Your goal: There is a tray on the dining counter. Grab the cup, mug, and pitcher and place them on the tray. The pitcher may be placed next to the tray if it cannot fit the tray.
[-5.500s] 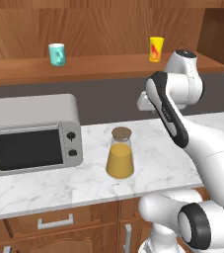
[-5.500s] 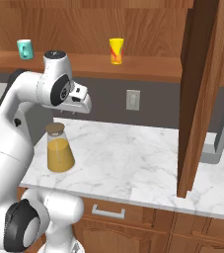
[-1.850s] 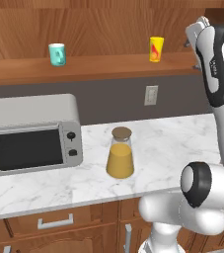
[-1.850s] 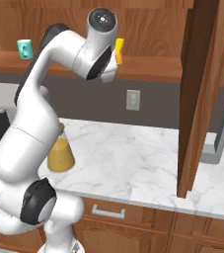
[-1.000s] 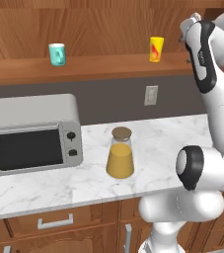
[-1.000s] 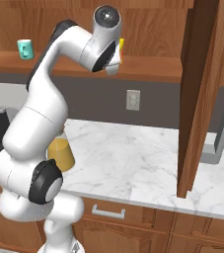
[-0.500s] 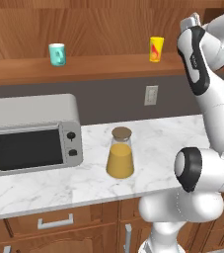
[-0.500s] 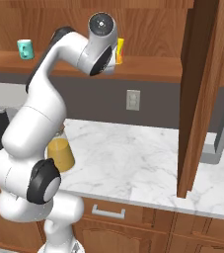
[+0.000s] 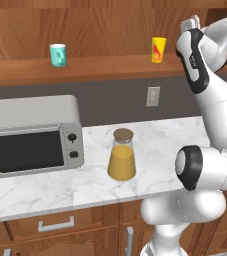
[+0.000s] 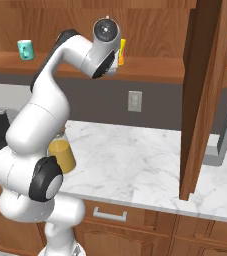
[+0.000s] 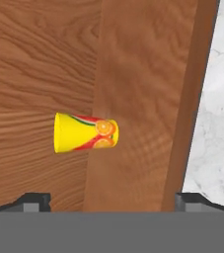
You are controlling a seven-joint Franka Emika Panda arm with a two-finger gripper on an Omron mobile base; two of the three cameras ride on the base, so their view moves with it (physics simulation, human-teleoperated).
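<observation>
Claw (image 11: 111,197) swung nearer; one cup (image 11: 85,132), one mug (image 9: 58,54).

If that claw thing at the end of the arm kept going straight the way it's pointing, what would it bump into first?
Most likely the yellow cup on the wooden shelf: it sits ahead, between the wide-open jaws. Depth is hard to judge.

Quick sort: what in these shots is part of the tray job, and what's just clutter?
Job items:
- cup, on the wooden shelf
- mug, same shelf, further left
- pitcher, on the marble counter
- gripper, open, facing the cup

Bystanders:
- toaster oven
- wall outlet
- open cabinet door
</observation>
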